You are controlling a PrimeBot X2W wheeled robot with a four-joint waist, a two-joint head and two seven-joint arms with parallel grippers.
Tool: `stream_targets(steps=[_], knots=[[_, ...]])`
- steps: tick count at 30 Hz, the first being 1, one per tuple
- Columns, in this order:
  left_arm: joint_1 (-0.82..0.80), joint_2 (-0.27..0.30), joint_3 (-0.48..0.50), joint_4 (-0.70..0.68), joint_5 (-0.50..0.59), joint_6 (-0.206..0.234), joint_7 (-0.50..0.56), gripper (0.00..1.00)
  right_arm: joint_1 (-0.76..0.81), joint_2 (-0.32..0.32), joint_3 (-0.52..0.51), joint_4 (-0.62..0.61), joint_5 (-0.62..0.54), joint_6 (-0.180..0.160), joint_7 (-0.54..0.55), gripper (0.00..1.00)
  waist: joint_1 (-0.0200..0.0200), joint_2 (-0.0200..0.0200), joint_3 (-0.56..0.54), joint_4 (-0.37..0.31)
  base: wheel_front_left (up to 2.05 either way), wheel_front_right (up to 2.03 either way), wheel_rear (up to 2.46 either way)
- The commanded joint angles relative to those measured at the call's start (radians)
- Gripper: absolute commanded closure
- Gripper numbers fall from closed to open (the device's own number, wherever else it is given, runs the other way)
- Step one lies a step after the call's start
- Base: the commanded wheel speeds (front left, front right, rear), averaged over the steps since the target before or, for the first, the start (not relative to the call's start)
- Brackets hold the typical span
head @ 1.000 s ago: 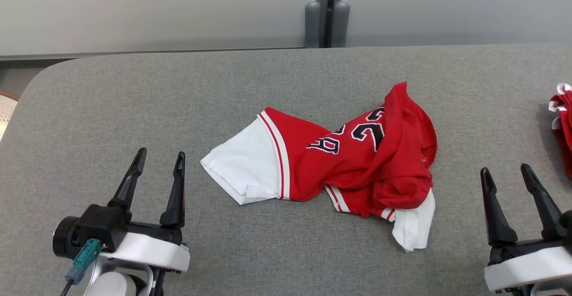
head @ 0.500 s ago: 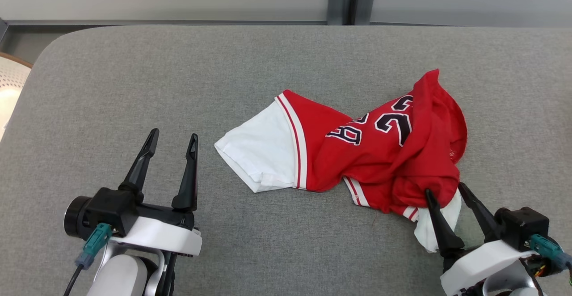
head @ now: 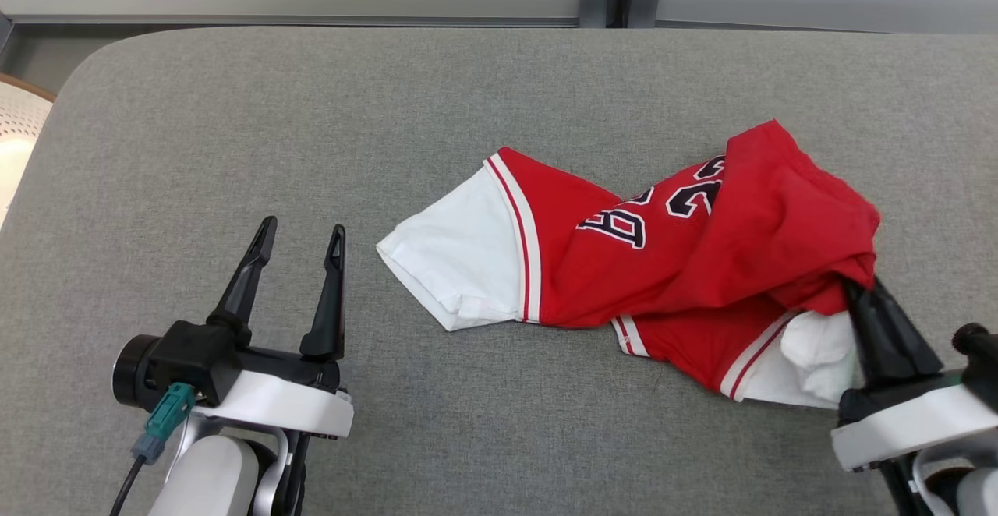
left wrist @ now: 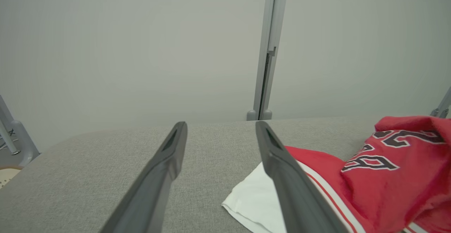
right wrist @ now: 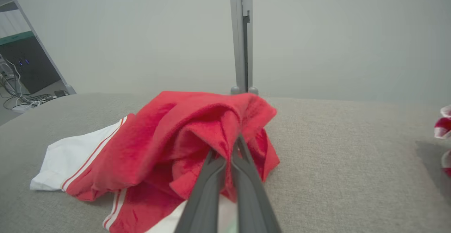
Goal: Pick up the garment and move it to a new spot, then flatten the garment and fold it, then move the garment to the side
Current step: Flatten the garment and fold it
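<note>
**Garment pinched at its right end by right gripper, left gripper open and empty**

Garment (head: 670, 259): red jersey with white sleeves, red-white trim and dark numerals edged in white. It lies crumpled on the grey fabric table (head: 234, 126), right of centre, stretched crosswise in head view.
- Left end: one white sleeve lies fairly flat, pointing toward the left gripper (head: 302, 229).
- Right end: the red body is bunched and folded over itself. The second white sleeve pokes out underneath at the near right, just beside the right gripper (head: 860, 291).

Right gripper: fingers are together, with the tips buried in a fold of red cloth at the garment's right end. In the right wrist view the two fingers meet with red fabric nipped between them, and the cloth peaks up at the pinch. The rest of the garment rests on the table.

Left gripper: sits over the near-left part of the table, fingers spread and pointing away from the robot. Nothing is between the fingers. In head view it is left of the white sleeve and not touching it. A teal connector (head: 165, 418) with a cable hangs off its wrist.

Other:
- Second red-and-white cloth (right wrist: 444, 124) at the right edge of the right wrist view, well apart from the garment.
- Grey wall panels behind the far table edge, joined by a vertical post (left wrist: 267, 50).
</note>
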State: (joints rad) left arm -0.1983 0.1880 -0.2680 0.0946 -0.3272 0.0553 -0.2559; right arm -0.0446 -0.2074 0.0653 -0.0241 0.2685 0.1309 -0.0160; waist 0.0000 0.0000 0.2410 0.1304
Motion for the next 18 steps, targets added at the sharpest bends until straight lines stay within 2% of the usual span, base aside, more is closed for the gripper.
stream_targets(steps=[1,8,14,15,16,17,18], knots=[[-0.014,0.004,0.005,0.001,0.005,0.005,-0.004,0.00,-0.007,-0.018,-0.030,-0.037,-0.011,0.000,0.015,1.00,0.0000,0.0000,-0.001,-0.005,0.00,0.00,0.00],[-0.016,0.003,0.006,0.003,0.004,0.004,-0.007,0.00,-0.007,-0.056,-0.107,-0.081,-0.031,0.000,0.068,1.00,0.0000,0.0000,-0.005,-0.011,0.00,0.00,0.00],[-0.017,0.000,0.007,0.007,-0.001,0.001,-0.008,0.00,0.065,-0.060,-0.065,0.038,-0.021,0.000,0.110,0.99,0.0000,0.0000,-0.004,-0.009,0.00,0.00,0.00],[-0.015,-0.001,0.008,0.008,-0.002,0.002,-0.008,0.00,0.076,-0.054,-0.054,0.061,-0.023,0.000,0.107,0.89,0.0000,0.0000,-0.004,-0.010,0.00,0.00,0.00],[-0.014,-0.003,0.008,0.008,-0.002,0.003,-0.008,0.00,0.084,-0.049,-0.044,0.083,-0.019,0.000,0.100,0.62,0.0000,0.0000,-0.004,-0.011,0.00,0.00,0.00],[-0.013,-0.004,0.008,0.008,-0.003,0.003,-0.008,0.00,0.087,-0.042,-0.037,0.104,-0.017,0.000,0.094,0.52,0.0000,0.0000,-0.004,-0.012,0.00,0.00,0.00],[-0.012,-0.004,0.009,0.008,-0.003,0.004,-0.009,0.00,0.088,-0.038,-0.030,0.122,-0.023,0.000,0.086,0.20,0.0000,0.0000,-0.004,-0.014,0.00,0.00,0.00]])
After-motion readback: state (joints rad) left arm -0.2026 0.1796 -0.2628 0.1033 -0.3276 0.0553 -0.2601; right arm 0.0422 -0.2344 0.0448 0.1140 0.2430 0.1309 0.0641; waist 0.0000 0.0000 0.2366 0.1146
